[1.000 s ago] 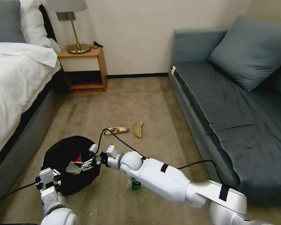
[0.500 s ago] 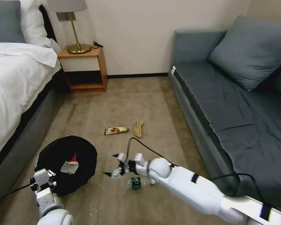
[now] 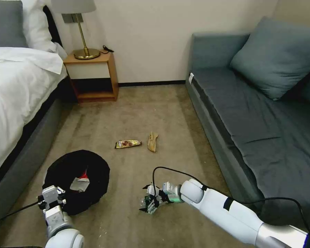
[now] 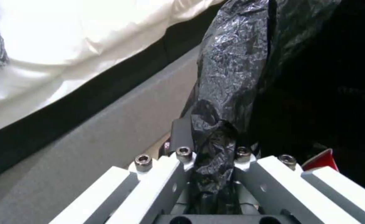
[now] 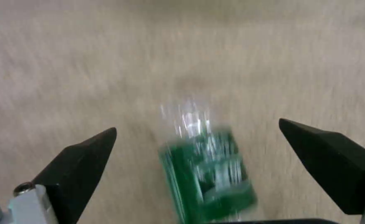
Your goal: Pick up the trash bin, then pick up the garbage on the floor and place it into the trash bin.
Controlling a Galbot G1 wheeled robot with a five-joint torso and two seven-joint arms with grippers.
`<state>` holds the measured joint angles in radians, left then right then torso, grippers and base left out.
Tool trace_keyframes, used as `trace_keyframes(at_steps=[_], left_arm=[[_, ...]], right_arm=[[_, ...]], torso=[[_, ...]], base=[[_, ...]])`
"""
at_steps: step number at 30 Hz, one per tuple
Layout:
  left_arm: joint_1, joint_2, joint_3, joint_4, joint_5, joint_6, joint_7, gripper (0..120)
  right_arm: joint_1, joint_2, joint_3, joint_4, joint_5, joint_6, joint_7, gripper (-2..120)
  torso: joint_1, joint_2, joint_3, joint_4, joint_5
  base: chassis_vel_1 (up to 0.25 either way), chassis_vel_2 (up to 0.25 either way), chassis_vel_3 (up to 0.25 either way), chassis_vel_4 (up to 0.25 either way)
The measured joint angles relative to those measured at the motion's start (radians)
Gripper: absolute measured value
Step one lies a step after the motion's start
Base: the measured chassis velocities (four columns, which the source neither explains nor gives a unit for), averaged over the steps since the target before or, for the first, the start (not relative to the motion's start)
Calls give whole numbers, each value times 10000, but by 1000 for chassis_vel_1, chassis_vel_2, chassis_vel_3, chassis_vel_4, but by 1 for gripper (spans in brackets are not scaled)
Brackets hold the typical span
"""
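The right gripper's fingers point(image 5: 82, 161) stand spread wide on either side of the clear green-labelled bottle point(image 5: 207, 168), which lies on the carpet point(image 5: 107, 62) between them; no pad touches it as far as can be seen. In the head view this right gripper point(image 3: 150, 203) hangs low at the floor over that bottle point(image 3: 147, 202), with its black cable looping up behind the wrist.

The left gripper point(image 4: 209, 165) has its fingers point(image 4: 182, 155) closed on a bunched fold of the glossy black bag at the rim of the trash bin point(image 4: 236, 62). In the head view the left gripper point(image 3: 51, 198) sits at the near edge of the bin point(image 3: 93, 165). Just beyond the left fingers, inside the bin, lies the red-and-white wrapper point(image 3: 80, 182); a red corner of it shows beside the left fingers point(image 4: 323, 158).

Farther off, past both sets of fingers, the brown-gold snack packet point(image 3: 127, 143) and the tan peel-like strip point(image 3: 152, 141) lie near each other on the carpet, apart. Beyond them a wooden nightstand point(image 3: 93, 75) bearing a brass lamp point(image 3: 82, 34) stands against the wall, with the bed point(image 3: 17, 86) on the left fingers' side and the grey sofa point(image 3: 248, 103) on the right fingers' side.
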<state>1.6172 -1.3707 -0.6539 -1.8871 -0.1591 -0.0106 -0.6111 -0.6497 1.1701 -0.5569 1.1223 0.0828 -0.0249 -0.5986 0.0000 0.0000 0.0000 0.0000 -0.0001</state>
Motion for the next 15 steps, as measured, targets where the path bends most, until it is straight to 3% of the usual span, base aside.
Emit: trace_keyframes(at_steps=[15], left_arm=[[232,-160,-51,-23,121,-178,15,3]], right_arm=[[160,1061,662,-2427,-1191,715,189,100]], torso=[[0,0,0,1,1]], base=[[0,0,0,0]])
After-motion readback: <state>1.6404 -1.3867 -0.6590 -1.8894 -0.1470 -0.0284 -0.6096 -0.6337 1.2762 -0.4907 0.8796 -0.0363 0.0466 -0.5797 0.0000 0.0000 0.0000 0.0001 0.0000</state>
